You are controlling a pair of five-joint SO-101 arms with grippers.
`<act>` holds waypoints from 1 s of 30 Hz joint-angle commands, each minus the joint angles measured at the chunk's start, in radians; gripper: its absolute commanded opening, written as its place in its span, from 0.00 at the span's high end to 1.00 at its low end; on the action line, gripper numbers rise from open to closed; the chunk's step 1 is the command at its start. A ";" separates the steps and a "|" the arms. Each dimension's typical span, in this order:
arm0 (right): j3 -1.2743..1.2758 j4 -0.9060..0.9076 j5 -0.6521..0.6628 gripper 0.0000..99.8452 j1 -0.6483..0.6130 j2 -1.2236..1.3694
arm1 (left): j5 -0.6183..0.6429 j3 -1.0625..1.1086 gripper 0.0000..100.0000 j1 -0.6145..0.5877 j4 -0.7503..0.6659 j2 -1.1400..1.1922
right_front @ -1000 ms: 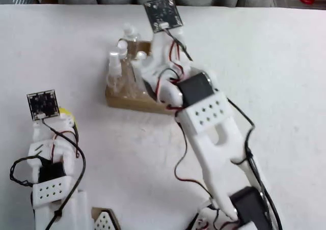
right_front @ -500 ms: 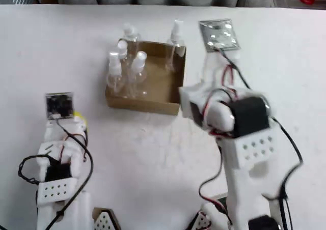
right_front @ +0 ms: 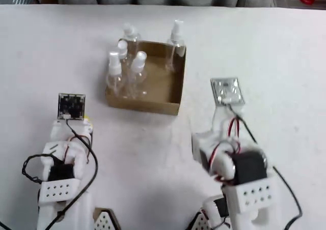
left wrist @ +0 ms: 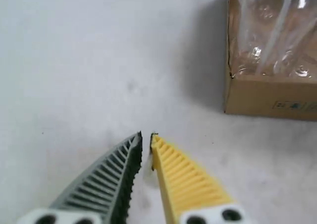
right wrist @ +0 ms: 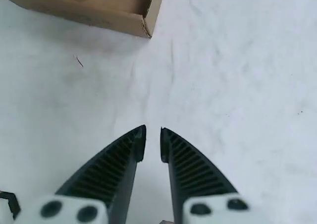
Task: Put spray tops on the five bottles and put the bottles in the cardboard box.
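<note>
- The cardboard box (right_front: pixel 145 106) is sitting on the white table (right_front: pixel 275 47), with five bottles (right_front: pixel 136 69) standing inside it, each wearing a spray top
- The left gripper (left wrist: pixel 146 137) is hanging over bare table, its grey and yellow jaws pressed almost tip to tip and gripping nothing
- The box (left wrist: pixel 267 92) is lying ahead of those tips and off to one side, well apart from them
- The right gripper (right wrist: pixel 152 135) is hovering low over the table, its black jaws drawn close with a thin gap, holding nothing
- The box corner (right wrist: pixel 148 16) is lying well ahead of those tips, not touching them
</note>
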 commanded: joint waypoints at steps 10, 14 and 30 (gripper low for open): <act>0.483 -0.266 0.198 0.98 0.085 -0.446 | -0.003 0.032 0.98 0.068 -0.023 -0.022; 0.554 -0.272 0.198 0.98 0.085 -0.513 | -0.012 0.080 0.98 0.119 -0.044 -0.033; 0.832 -0.352 0.199 0.98 0.082 -0.665 | -0.006 0.100 0.98 0.122 0.494 -0.544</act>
